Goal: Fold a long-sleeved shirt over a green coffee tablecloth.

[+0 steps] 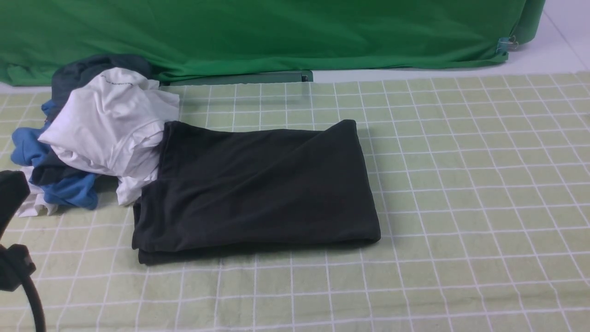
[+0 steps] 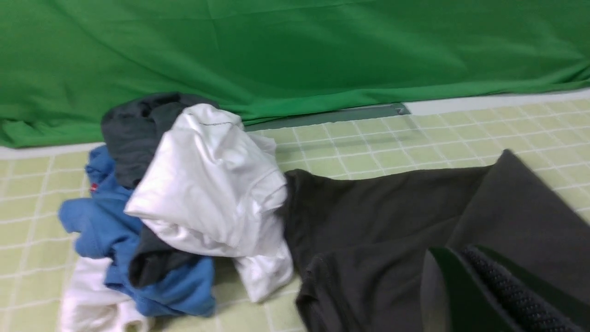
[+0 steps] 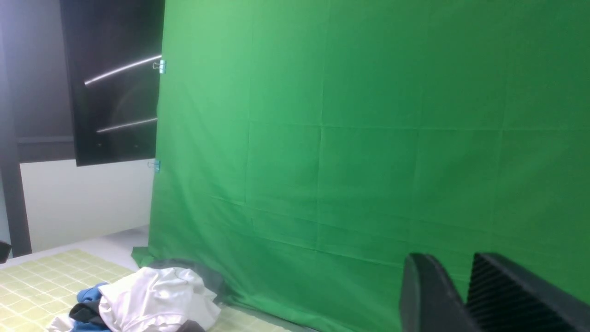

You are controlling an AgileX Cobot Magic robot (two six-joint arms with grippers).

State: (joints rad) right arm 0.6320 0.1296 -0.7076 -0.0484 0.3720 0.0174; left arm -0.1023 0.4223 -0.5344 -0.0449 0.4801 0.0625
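Note:
The long-sleeved shirt is black and lies folded into a flat rectangle in the middle of the green coffee tablecloth, a pale checked cloth; its print does not show. In the left wrist view my left gripper is shut with nothing between its fingers, well above the table. Only a dark part of the left arm shows at the left edge of the front view. My right gripper is raised and faces the green backdrop. Its fingertips stand slightly apart and hold nothing. It is outside the front view.
A pile of white, blue and dark grey garments lies at the shirt's left edge and touches it. A plain bright green backdrop hangs along the far side of the table. A clip holds its right corner.

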